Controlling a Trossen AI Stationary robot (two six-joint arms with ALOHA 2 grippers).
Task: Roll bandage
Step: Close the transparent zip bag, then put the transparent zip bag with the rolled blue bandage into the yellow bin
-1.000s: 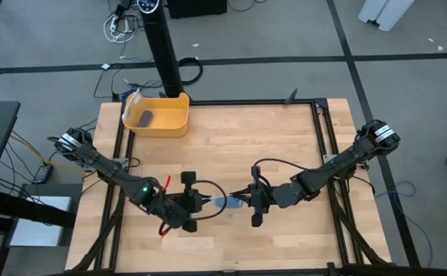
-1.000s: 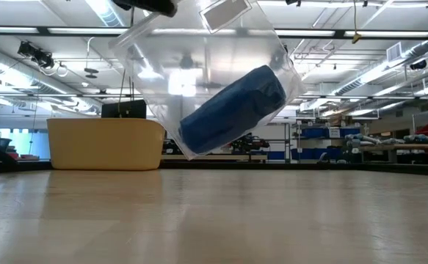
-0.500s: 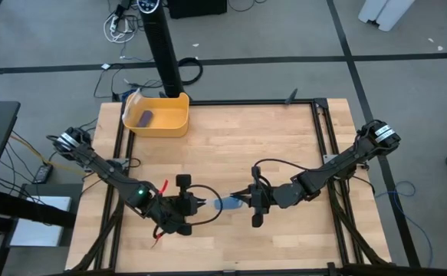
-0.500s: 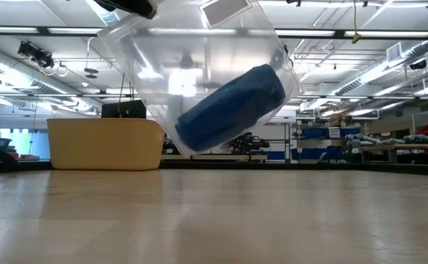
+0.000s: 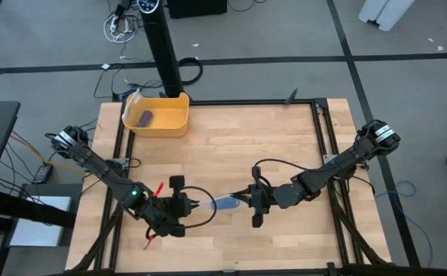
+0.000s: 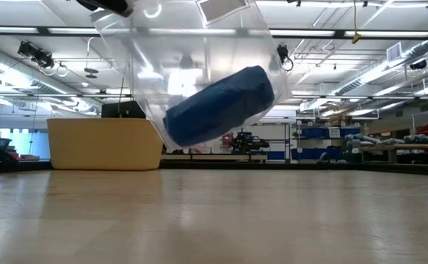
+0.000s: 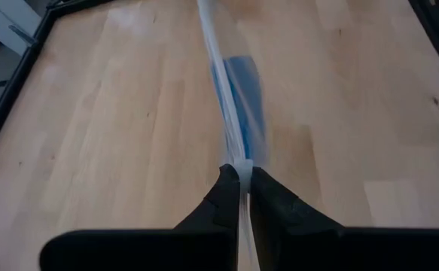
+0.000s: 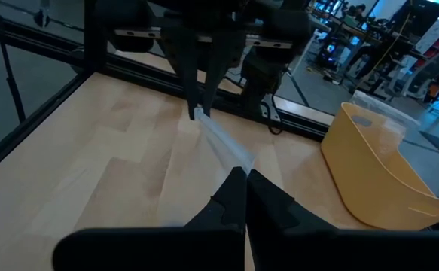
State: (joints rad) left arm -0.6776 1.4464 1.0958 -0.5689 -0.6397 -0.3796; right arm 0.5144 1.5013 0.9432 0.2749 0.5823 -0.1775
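Note:
A clear plastic bag (image 6: 199, 73) hangs above the table between my two grippers, with the blue bandage (image 6: 217, 106), a compact roll, lying tilted inside it. From above, the bag and bandage (image 5: 224, 203) show near the table's middle front. My left gripper (image 5: 198, 204) is shut on the bag's left end, and my right gripper (image 5: 243, 197) is shut on its right end. In the left wrist view the bandage (image 7: 242, 94) shows as a blue streak beyond the fingers. My left gripper pinches the bag's edge (image 7: 239, 162) between its two fingers, coming from the table's left and slanting down. The bag runs away from the fingertips in a stretched band, clear of the table. My right gripper pinches the opposite edge of the bag (image 8: 236, 159) between its two fingers, coming nearly level from the table's right. The plastic runs taut from its fingertips toward the left gripper (image 8: 196, 111), lifted clear.
A yellow bin (image 5: 159, 116) stands at the table's far left with a small dark purple block (image 5: 145, 117) in it; it shows in the low view too (image 6: 103, 143). A black post (image 5: 164, 54) rises behind the bin. Bare wood lies under the bag.
My left gripper has gone toward the table's left edge with its end of the bag and has rolled a little. The bag has been drawn out wider, and the bandage inside has slid leftward and lies less steeply. My right gripper has kept still.

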